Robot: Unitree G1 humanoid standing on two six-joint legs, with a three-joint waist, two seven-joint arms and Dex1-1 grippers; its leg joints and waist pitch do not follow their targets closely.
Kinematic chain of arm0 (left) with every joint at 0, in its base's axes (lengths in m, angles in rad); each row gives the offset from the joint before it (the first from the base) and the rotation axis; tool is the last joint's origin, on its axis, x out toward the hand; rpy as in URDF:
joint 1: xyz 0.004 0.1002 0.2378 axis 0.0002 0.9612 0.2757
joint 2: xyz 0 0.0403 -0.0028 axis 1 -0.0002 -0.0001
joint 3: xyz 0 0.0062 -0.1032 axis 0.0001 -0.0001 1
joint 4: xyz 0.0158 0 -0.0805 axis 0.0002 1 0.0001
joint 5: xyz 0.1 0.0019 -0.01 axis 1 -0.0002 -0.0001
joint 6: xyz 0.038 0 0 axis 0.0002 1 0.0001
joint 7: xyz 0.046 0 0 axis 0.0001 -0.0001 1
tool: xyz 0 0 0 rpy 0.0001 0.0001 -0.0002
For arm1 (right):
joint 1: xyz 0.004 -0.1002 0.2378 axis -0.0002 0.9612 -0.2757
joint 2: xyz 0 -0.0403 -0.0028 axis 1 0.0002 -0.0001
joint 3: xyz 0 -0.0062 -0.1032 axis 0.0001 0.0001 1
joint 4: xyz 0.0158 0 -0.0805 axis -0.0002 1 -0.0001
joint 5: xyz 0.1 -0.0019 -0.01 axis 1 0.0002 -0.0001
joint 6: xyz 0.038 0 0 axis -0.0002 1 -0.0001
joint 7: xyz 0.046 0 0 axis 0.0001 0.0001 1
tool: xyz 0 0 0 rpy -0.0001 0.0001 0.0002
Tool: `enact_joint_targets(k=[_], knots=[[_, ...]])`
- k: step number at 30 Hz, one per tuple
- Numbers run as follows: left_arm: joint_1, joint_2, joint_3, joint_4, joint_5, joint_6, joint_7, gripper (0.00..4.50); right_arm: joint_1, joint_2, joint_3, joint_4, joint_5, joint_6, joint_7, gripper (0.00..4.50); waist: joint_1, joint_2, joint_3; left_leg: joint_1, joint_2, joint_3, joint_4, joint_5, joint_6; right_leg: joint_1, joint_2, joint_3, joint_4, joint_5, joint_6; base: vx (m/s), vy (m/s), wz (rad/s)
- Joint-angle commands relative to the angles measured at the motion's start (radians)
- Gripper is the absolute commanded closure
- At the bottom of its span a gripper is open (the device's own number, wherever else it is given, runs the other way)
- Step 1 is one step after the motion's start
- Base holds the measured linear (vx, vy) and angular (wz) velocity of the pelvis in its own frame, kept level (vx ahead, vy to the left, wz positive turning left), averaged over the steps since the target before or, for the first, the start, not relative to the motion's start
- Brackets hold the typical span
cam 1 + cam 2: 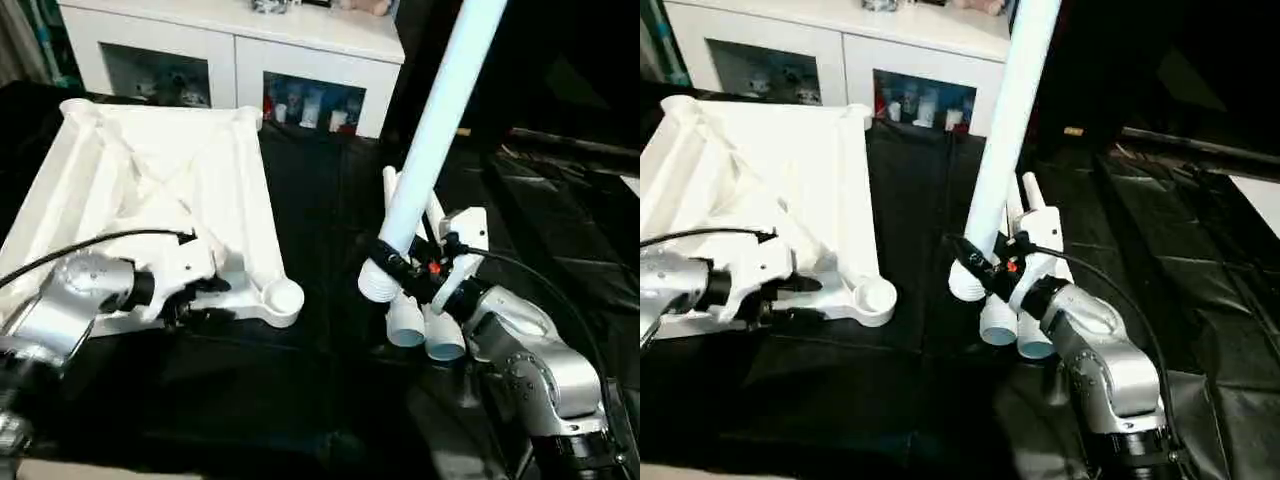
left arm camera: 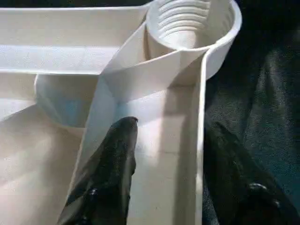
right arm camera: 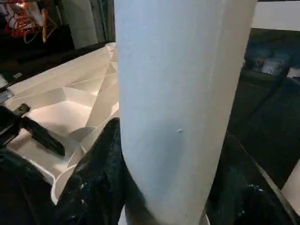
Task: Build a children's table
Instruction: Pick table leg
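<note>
Tabletop [image 1: 150, 190], white plastic, lies upside down on the black-covered surface [image 1: 320, 400], ribs facing up, with a white cabinet [image 1: 230, 45] with glass doors behind it. Its near corner socket [image 1: 283, 297], round and threaded inside, opens upward. From where I stand, the left pincer [image 1: 195, 290] sits at the near edge of the top, just beside that socket; in the left wrist view one black finger [image 2: 115, 168] rests inside the rim wall and the other outside it, straddling the wall, though I cannot tell whether they press on it. Over to the right, the right pincer [image 1: 405, 270] is clamped around a long white leg [image 1: 435, 130] near its threaded end, holding it tilted upward. Two more legs [image 1: 425, 335] lie on the surface just beneath that pincer, their open ends facing forward.
</note>
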Motion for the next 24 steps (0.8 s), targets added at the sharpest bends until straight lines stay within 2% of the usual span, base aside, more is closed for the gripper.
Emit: enact_joint_targets(k=[1, 5, 8, 13, 18, 19, 20, 23, 24], knots=[[-0.031, -0.005, -0.012, 0.027, 0.009, -0.02, -0.028, 2.51, 0.006, -0.011, -0.006, -0.027, 0.003, 0.001, 0.013, 2.64, -0.005, 0.034, -0.061, 0.035, 0.032, -0.013, -0.087, -0.319, -0.075, 0.02, -0.083, 0.046, -0.083, -0.201, -0.144, 0.0, 0.0, 0.0], [-0.045, 0.007, -0.017, 0.06, 0.024, -0.014, -0.071, 2.91, 0.011, -0.015, -0.007, -0.036, 0.007, 0.006, 0.014, 2.64, -0.005, 0.038, -0.059, 0.037, 0.034, -0.015, -0.088, -0.336, -0.078, 0.018, -0.085, 0.046, -0.083, -0.214, -0.151, 0.0, 0.0, 0.0], [-0.048, 0.012, -0.013, 0.071, 0.026, 0.0, -0.084, 3.02, 0.012, -0.018, -0.008, -0.037, 0.009, 0.007, 0.015, 2.64, -0.006, 0.036, -0.058, 0.039, 0.035, -0.015, -0.089, -0.345, -0.077, 0.015, -0.085, 0.046, -0.083, -0.213, -0.159, 0.0, 0.0, 0.0], [-0.05, 0.02, -0.01, 0.087, 0.019, 0.01, -0.117, 3.46, 0.006, -0.017, -0.009, -0.028, 0.007, 0.007, 0.019, 2.64, -0.005, 0.032, -0.058, 0.037, 0.035, -0.014, -0.088, -0.331, -0.073, 0.018, -0.086, 0.046, -0.081, -0.209, -0.162, 0.0, 0.0, 0.0], [-0.043, 0.017, -0.005, 0.091, 0.026, 0.004, -0.122, 3.86, -0.002, -0.013, -0.007, -0.023, 0.009, 0.008, 0.021, 2.64, -0.005, 0.033, -0.057, 0.038, 0.036, -0.015, -0.089, -0.34, -0.073, 0.016, -0.086, 0.046, -0.082, -0.216, -0.163, 0.0, 0.0, 0.0], [-0.035, 0.016, -0.007, 0.087, 0.029, 0.002, -0.121, 3.91, -0.007, -0.007, -0.01, -0.021, 0.018, 0.018, 0.018, 2.64, -0.005, 0.03, -0.056, 0.037, 0.036, -0.014, -0.089, -0.34, -0.071, 0.016, -0.086, 0.046, -0.082, -0.222, -0.163, 0.0, 0.0, 0.0], [-0.029, 0.014, -0.009, 0.081, 0.03, 0.001, -0.121, 3.91, -0.01, 0.0, -0.012, -0.02, 0.027, 0.028, 0.015, 2.64, -0.005, 0.031, -0.056, 0.037, 0.036, -0.014, -0.09, -0.342, -0.07, 0.016, -0.087, 0.046, -0.083, -0.227, -0.163, 0.0, 0.0, 0.0], [-0.019, 0.002, -0.013, 0.06, 0.029, 0.0, -0.116, 4.28, -0.016, 0.011, -0.017, -0.017, 0.051, 0.059, 0.011, 2.64, -0.005, 0.029, -0.055, 0.038, 0.037, -0.016, -0.091, -0.352, -0.069, 0.016, -0.089, 0.047, -0.086, -0.261, -0.158, 0.0, 0.0, 0.0], [-0.013, -0.017, -0.022, 0.039, 0.031, -0.004, -0.109, 4.31, -0.023, 0.015, -0.019, -0.011, 0.07, 0.096, 0.007, 2.64, -0.006, 0.027, -0.055, 0.039, 0.038, -0.016, -0.092, -0.35, -0.069, 0.014, -0.089, 0.046, -0.086, -0.263, -0.157, 0.0, 0.0, 0.0]])
